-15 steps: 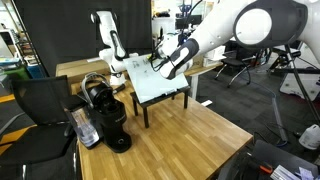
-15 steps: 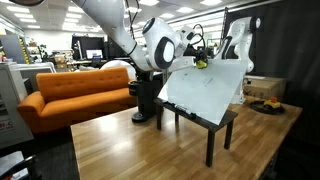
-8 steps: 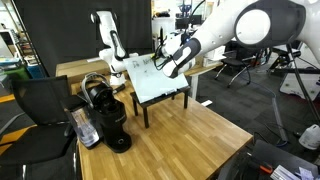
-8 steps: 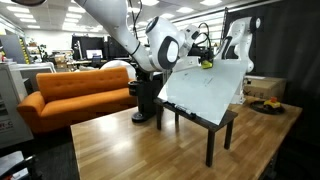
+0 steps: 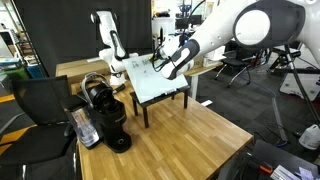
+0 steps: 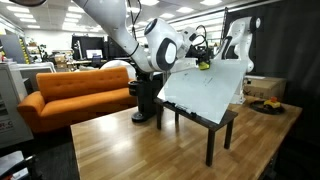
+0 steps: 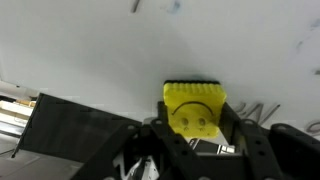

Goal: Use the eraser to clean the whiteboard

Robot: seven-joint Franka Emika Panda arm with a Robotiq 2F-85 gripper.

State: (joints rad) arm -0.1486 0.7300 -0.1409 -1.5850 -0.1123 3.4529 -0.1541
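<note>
1. Slippage was the main risk. The gripper (image 7: 197, 130) was clenched on the eraser (image 7: 196, 106), a small yellow block pinched between its jaws and held against the whiteboard (image 7: 90, 50). A sideways push with too much drag could, I judged, twist the soft block out of the grip.
2. Pressure was the second worry. The board sat tilted on a dark legged stand (image 6: 218, 128) on the wooden table (image 6: 120, 150), so a hard press might shove or tip it. Too light a touch would leave ink behind.
3. Scribbles (image 7: 262, 108) lay just beside the eraser at the wrist view's lower right, with fainter marks along the top. A stroke that missed them would leave the board uncleaned.
4. Only the wrist view showed the grip itself, with both jaws flanking the block.
5. Exterior views gave what the wrist view lacked:
   - In an exterior view the eraser (image 6: 205, 63) was a yellow speck at the board's upper edge.
   - In an exterior view a black coffee machine (image 5: 105, 115) stood well apart from the board (image 5: 155, 82), and the eraser there was too small to make out.
</note>
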